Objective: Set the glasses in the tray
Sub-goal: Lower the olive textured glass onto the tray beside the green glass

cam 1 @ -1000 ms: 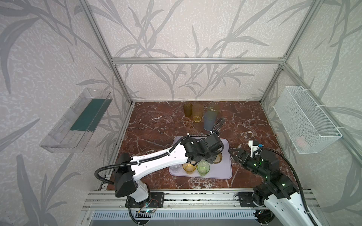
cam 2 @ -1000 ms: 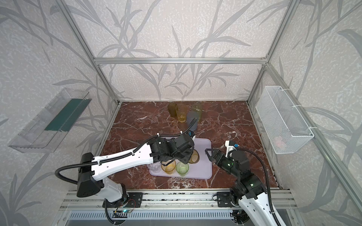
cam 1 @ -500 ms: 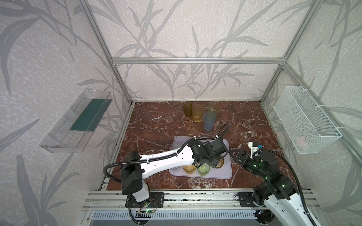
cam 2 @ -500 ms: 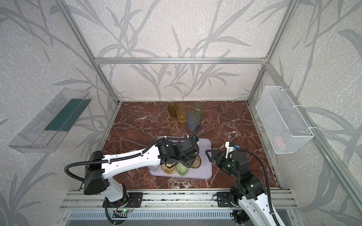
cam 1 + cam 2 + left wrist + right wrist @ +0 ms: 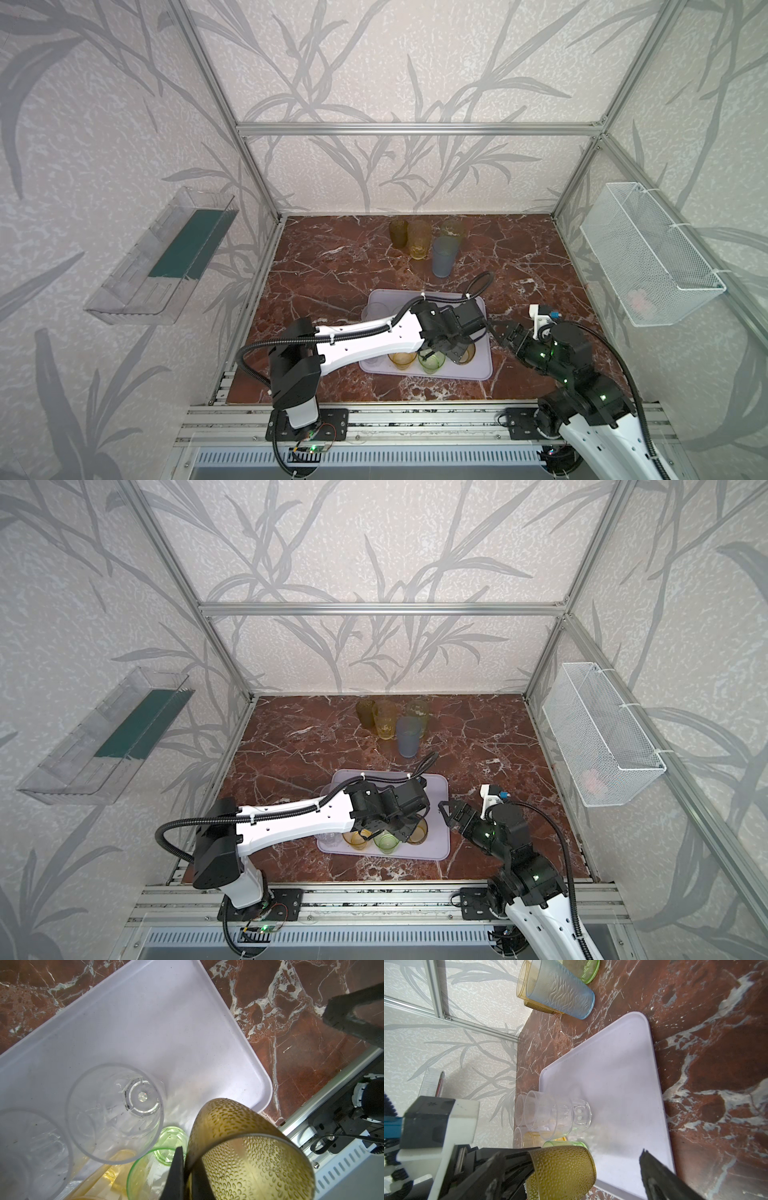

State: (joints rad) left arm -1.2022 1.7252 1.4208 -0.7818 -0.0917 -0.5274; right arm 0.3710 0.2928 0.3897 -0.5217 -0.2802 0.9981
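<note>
Change since a second ago: left tool (image 5: 458, 355) has come down over the tray's 5 o'clock corner, carrying the olive-brown glass (image 5: 249, 1157) with it. Right tool (image 5: 448, 812) is unmoved.

Left tool: pinched tight on the rim of the olive-brown glass, one finger (image 5: 176, 1172) outside the wall. The glass stands upright over the tray's 5 o'clock corner; whether its base touches cannot be told.

Right tool: jaws wide, holding nothing, just off the tray's 3 o'clock edge, above the bench (image 5: 540, 257).

Tray (image 5: 623, 1084): pale lavender, bench centre toward 6 o'clock. Holds green glass (image 5: 431, 360) and amber glass (image 5: 402, 360) along its 6 o'clock edge, just beside the held glass, and clear glasses (image 5: 556, 1113) toward 9 o'clock.

Bench, 12 o'clock: four tinted glasses (image 5: 418, 243) clustered off the tray, the blue-grey one nearest it.
</note>
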